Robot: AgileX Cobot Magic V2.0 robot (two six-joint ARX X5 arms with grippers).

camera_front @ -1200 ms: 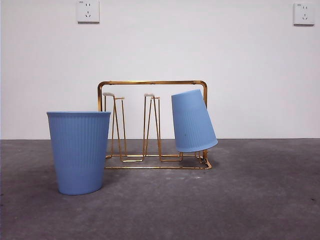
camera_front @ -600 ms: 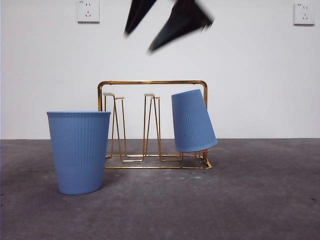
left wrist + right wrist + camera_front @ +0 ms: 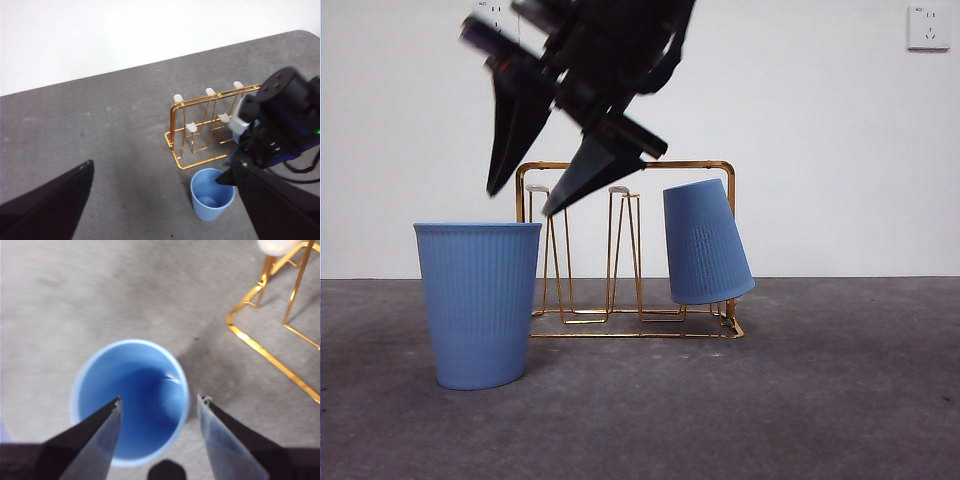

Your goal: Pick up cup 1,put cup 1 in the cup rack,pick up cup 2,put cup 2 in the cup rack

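Note:
A ribbed blue cup stands upright on the table, left of the gold wire cup rack. A second blue cup sits upside down and tilted on the rack's right peg. My right gripper hangs open just above the upright cup's rim, slanted down to the left. In the right wrist view its jaws spread over the cup's open mouth, touching nothing. My left gripper is open, high above, looking down on the rack, the upright cup and the right arm.
The grey tabletop stretches out to the right of the rack and in front of it. A white wall with a socket stands behind. The rack's base wire lies close beside the upright cup.
The right gripper has come down from the top edge of the front view, leftwards, to just above the upright cup. Both cups and the rack have stayed in place.

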